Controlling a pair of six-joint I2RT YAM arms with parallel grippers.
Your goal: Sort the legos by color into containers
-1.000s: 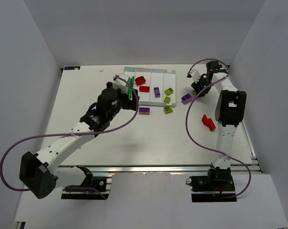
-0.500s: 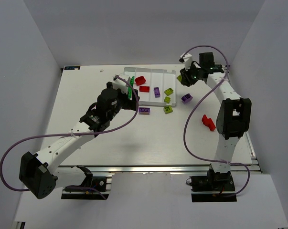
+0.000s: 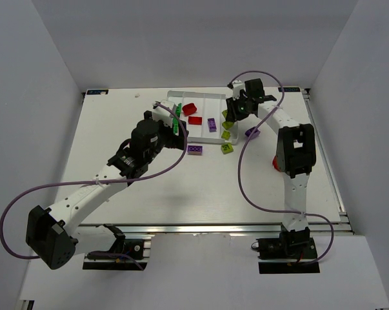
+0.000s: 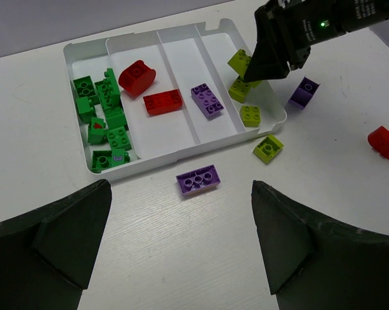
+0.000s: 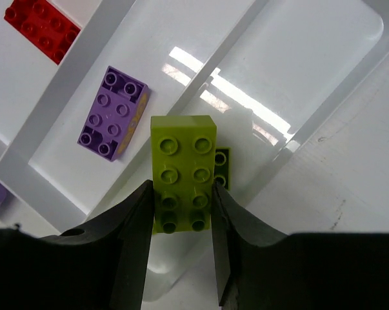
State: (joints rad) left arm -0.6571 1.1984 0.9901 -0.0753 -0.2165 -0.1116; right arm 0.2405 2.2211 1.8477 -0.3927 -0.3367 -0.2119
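The right gripper holds a yellow-green brick in its jaws across its narrow width, directly above the tray's end compartment (its colour-mates lie there), so the drop looks straight down. The left gripper, jaws wide and empty, hangs farther off.

Readable text: none in any view.
Yellow-green lego, clamped in the right hand: studs seen close up, no lettering legible.
Green legos, far-left compartment of the white tray: one brick bears a small red mark and another a small purple mark, both too small to read.
Right arm's black casing: one lit green dot, no wording legible beside it.
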